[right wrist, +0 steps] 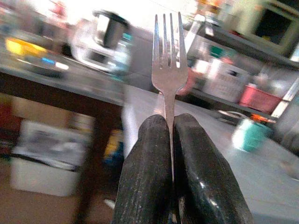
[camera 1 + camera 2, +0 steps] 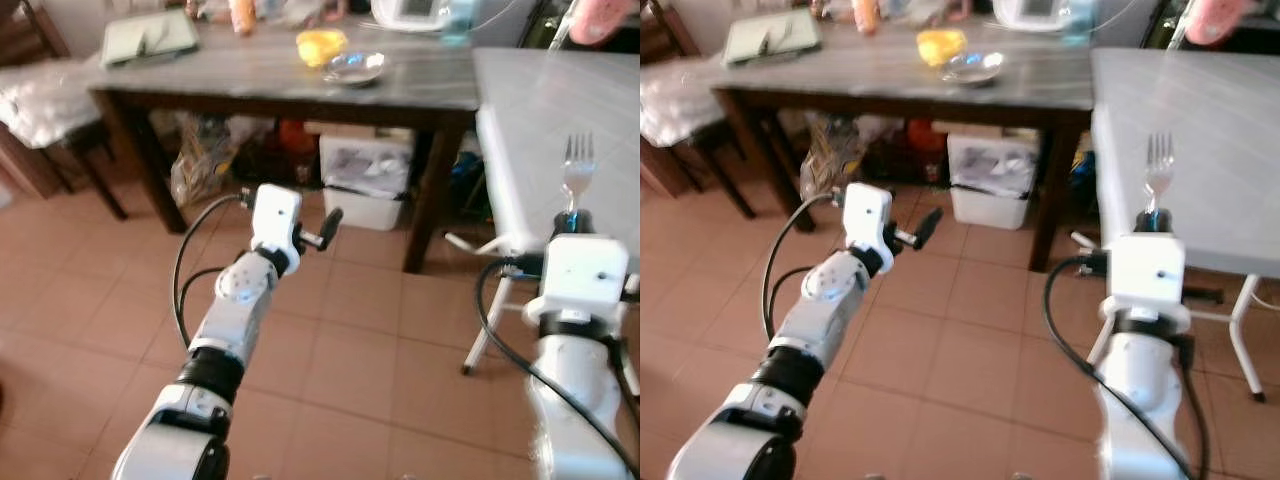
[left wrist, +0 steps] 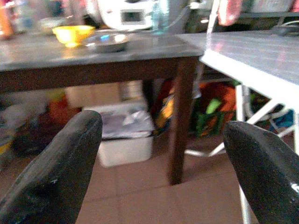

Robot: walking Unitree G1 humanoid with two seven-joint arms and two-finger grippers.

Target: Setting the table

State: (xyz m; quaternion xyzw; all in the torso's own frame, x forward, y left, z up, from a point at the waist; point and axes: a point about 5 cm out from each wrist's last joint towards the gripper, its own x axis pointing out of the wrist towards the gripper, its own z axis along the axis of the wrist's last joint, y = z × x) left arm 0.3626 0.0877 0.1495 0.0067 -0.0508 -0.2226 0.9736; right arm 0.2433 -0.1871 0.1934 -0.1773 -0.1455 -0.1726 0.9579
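Observation:
My right gripper (image 1: 170,122) is shut on the handle of a silver fork (image 1: 169,65), tines pointing up. From the head the fork (image 2: 578,166) stands above my right wrist, in front of the edge of the white folding table (image 2: 560,100). My left gripper (image 2: 328,228) is open and empty, held out over the tiled floor short of the dark wooden table (image 2: 250,75). Its two black fingers (image 3: 56,172) stand wide apart in the left wrist view. On the dark table sit a yellow bowl (image 2: 321,45) and a shiny metal dish (image 2: 355,68).
Under the dark table are a white bin (image 2: 366,180), bags and clutter. A dark table leg (image 2: 425,195) stands between both tables. A green tray (image 2: 150,36) lies at the table's left end. A chair with a pale cushion (image 2: 35,100) is at far left. Appliances stand at the back.

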